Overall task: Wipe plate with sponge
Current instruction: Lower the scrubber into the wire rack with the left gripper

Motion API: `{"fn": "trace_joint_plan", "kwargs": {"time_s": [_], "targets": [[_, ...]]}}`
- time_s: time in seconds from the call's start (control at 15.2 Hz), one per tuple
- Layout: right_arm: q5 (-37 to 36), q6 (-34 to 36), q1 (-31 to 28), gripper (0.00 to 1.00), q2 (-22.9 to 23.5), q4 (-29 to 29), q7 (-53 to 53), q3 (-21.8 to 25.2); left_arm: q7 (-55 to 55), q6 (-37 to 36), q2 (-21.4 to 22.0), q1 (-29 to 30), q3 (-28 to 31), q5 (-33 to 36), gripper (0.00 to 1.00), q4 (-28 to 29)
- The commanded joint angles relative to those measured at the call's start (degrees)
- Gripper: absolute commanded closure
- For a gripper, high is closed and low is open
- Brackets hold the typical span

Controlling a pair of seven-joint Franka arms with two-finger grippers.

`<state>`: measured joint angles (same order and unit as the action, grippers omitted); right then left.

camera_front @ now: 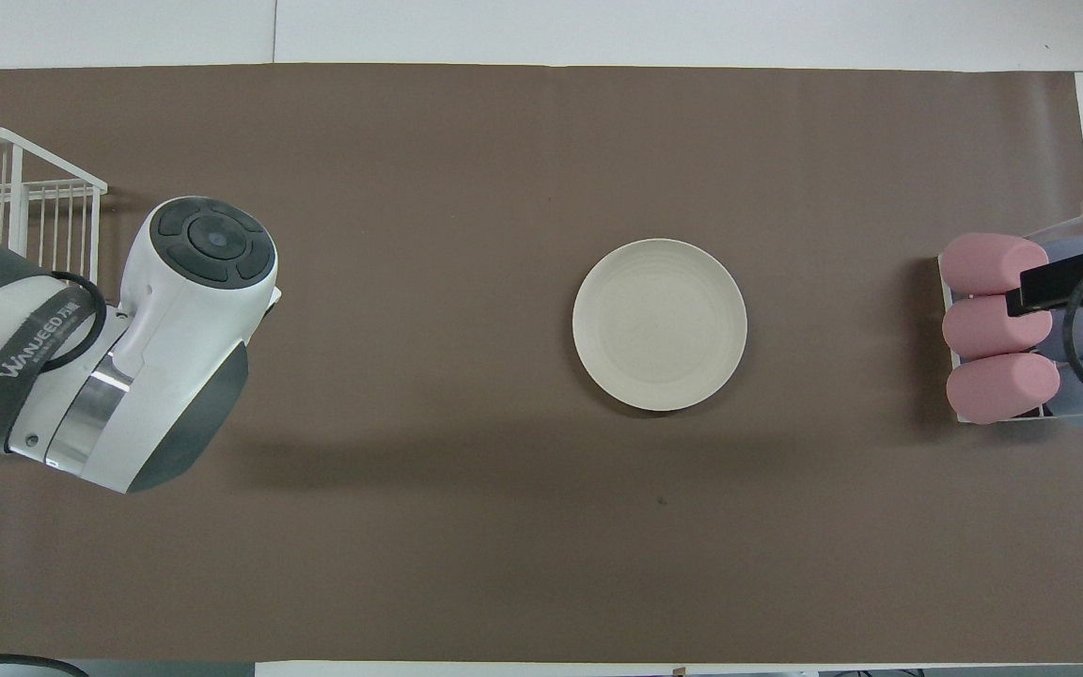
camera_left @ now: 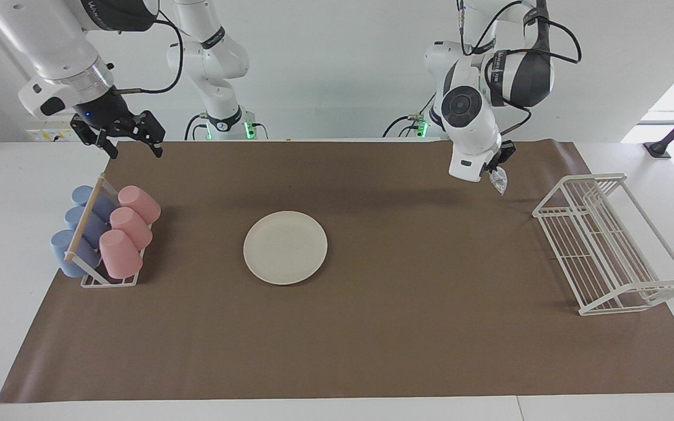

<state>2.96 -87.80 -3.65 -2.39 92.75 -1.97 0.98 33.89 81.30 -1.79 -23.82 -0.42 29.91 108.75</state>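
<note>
White arms [camera_left: 468, 126], black joints, black cables

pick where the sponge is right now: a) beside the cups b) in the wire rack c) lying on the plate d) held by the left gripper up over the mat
d, the sponge hangs from the left gripper, shut on it above the brown mat beside the wire rack, while the plate lies bare.

Open brown mat [camera_left: 372, 339] surrounds the plate [camera_left: 285, 247] on every side — nothing stands close to it. The cup rack [camera_left: 106, 237], loaded with pink and blue cups, blocks the right arm's end of the tabletop; the white wire rack [camera_left: 612, 242] blocks the left arm's end. Between plate and wire rack the mat lies bare — the left gripper [camera_left: 498, 169], holding the sponge [camera_left: 498, 180], hangs above it.
</note>
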Motion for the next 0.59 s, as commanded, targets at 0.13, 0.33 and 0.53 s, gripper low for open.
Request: {"fn": "trace_joint_plan", "kwargs": {"time_s": [0.13, 0.33, 0.53], "targets": [[-0.2, 1.0, -0.1, 0.00, 0.0, -0.1, -1.7, 0.1, 1.0, -3.3, -2.5, -0.5, 0.3, 16.4, 1.00, -2.0], [0.2, 0.6, 0.0, 0.00, 0.1, 0.9, -1.6, 0.0, 0.9, -3.3, -6.3, 0.3, 0.6, 24.5, 1.00, -2.2], [0.2, 0.7, 0.0, 0.00, -0.2, 1.7, -1.4, -0.1, 0.7, -3.4, -11.5, 2.3, 0.9, 30.7, 1.00, -5.0]]}}
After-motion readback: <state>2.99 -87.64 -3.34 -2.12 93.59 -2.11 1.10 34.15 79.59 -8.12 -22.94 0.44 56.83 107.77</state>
